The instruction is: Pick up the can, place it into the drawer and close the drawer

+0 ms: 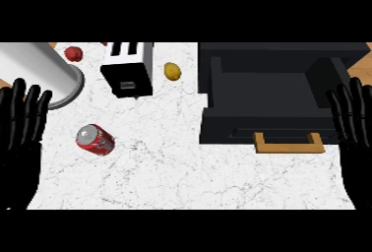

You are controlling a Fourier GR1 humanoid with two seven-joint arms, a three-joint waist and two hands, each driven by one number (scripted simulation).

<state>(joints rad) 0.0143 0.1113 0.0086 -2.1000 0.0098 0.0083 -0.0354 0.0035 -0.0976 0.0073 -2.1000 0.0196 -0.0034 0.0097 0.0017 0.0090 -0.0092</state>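
In the head view you see the red can (pixel 95 140) standing upright on the white marble counter (pixel 181 172), left of centre, well apart from the open black drawer (pixel 269 98) with its wooden handle (pixel 288 143) at the right. Your left hand (pixel 22 120) rests at the left edge and your right hand (pixel 352 118) at the right edge beside the drawer, both with fingers straight and spread, holding nothing. Behind the can you have a toaster (pixel 129 69), a large metal cylinder (pixel 40 74), a red fruit (pixel 73 53) and a yellow fruit (pixel 172 71).
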